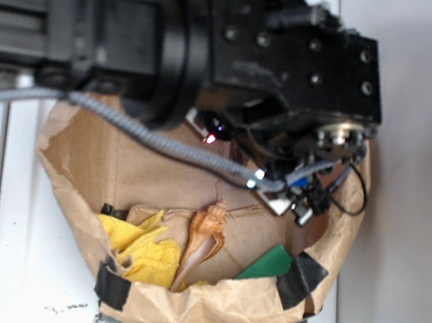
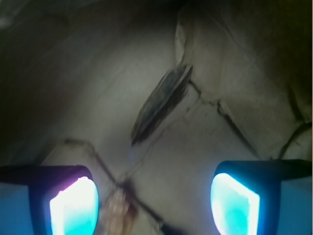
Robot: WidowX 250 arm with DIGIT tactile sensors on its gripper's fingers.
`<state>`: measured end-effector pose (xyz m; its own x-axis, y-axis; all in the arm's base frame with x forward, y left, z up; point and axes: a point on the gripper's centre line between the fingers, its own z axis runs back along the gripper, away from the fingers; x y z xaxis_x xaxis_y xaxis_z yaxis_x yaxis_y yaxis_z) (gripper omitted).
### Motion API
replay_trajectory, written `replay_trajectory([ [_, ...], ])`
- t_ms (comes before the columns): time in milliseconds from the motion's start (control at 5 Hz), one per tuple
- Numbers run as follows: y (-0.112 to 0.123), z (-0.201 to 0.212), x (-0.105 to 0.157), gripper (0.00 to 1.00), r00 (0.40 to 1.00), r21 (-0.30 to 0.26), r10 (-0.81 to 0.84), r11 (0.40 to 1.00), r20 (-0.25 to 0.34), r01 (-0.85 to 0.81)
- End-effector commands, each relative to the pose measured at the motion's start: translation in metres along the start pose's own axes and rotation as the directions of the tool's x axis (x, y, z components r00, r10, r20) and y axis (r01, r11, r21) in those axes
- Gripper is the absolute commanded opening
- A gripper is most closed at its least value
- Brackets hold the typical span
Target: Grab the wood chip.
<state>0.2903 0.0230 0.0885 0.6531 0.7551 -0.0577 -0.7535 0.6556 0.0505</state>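
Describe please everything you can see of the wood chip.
The wood chip shows only in the wrist view. It is a small, flat, long sliver, dark brown to grey, with a rough bark-like face. It lies slanted on the crumpled brown paper, upper end to the right, beside a fold. Nothing grips it: the open gripper hangs above, with the chip ahead of its two fingers.

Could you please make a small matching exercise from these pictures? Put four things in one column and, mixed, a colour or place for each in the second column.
Things:
1. wood chip
2. seashell
3. cloth
4. flat block

Descriptions:
A. green, at the bag's right side
B. yellow, crumpled, left of the seashell
C. dark and elongated, lying diagonally ahead of the open claw in the wrist view
D. orange-tan spiral, near the middle of the paper bag

Pairs: 1-C, 2-D, 3-B, 4-A
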Motion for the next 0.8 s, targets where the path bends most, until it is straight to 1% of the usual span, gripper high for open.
replay_trajectory([
  [0, -0.001, -0.014, 0.027, 1.00, 0.990, 0.023, 0.087, 0.996, 0.108, -0.090],
  [200, -0.009, -0.025, 0.035, 1.00, 0.986, 0.062, 0.123, 0.989, 0.114, -0.131],
  [400, -0.018, -0.039, 0.038, 1.00, 0.982, 0.115, 0.133, 0.982, 0.134, -0.148],
  [600, -0.022, -0.051, 0.034, 1.00, 0.982, 0.165, 0.105, 0.978, 0.159, -0.131],
])
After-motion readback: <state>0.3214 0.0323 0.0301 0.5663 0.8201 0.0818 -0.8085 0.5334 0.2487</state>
